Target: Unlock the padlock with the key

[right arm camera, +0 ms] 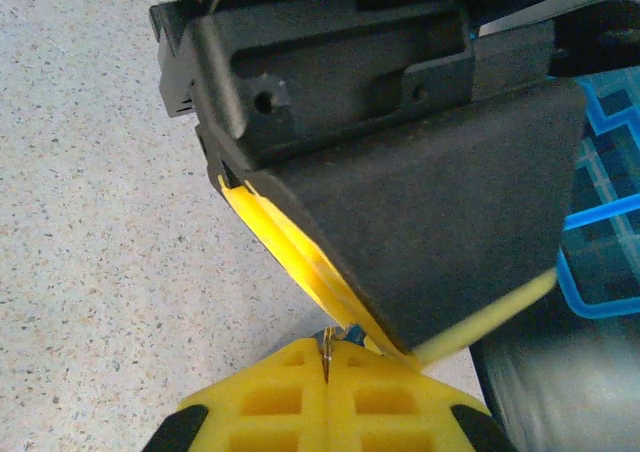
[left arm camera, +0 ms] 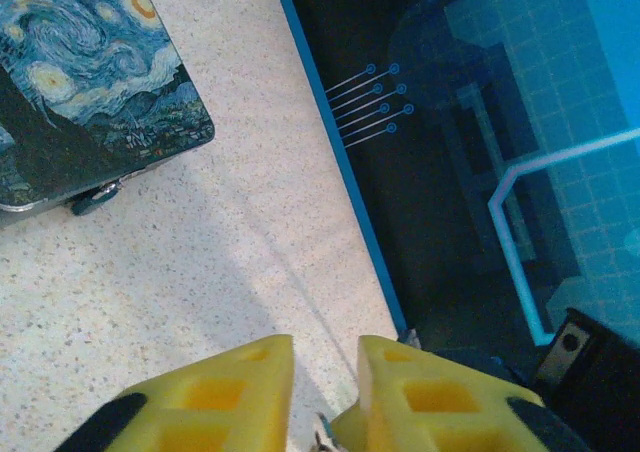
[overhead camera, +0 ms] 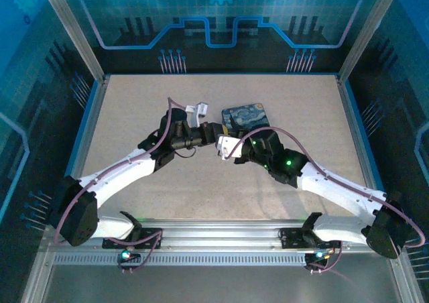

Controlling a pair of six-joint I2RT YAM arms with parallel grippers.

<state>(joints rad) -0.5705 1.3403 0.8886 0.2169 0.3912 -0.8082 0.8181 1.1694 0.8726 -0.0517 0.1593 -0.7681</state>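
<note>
In the right wrist view my right gripper [right arm camera: 327, 364] is shut on a thin metal piece, the key [right arm camera: 326, 348], which pokes out of its yellow tips. My left gripper [right arm camera: 400, 172] hangs right above it, its yellow fingers [right arm camera: 290, 247] coming down around the key. In the left wrist view the left gripper [left arm camera: 326, 357] shows a narrow gap, with the key [left arm camera: 325, 436] deep between the fingers; whether they press on it does not show. A small grey piece at the tin's edge looks like the padlock [left arm camera: 95, 198]. From above, both grippers [overhead camera: 213, 137] [overhead camera: 231, 152] meet at mid-table.
The blue night-sky tin [overhead camera: 244, 117] lies just behind the two grippers, also seen in the left wrist view [left arm camera: 90, 82]. The speckled table [overhead camera: 134, 108] ends in blue rims and metal posts at the sides [overhead camera: 87, 118]. Dark panels stand past the right rim [left arm camera: 450, 172].
</note>
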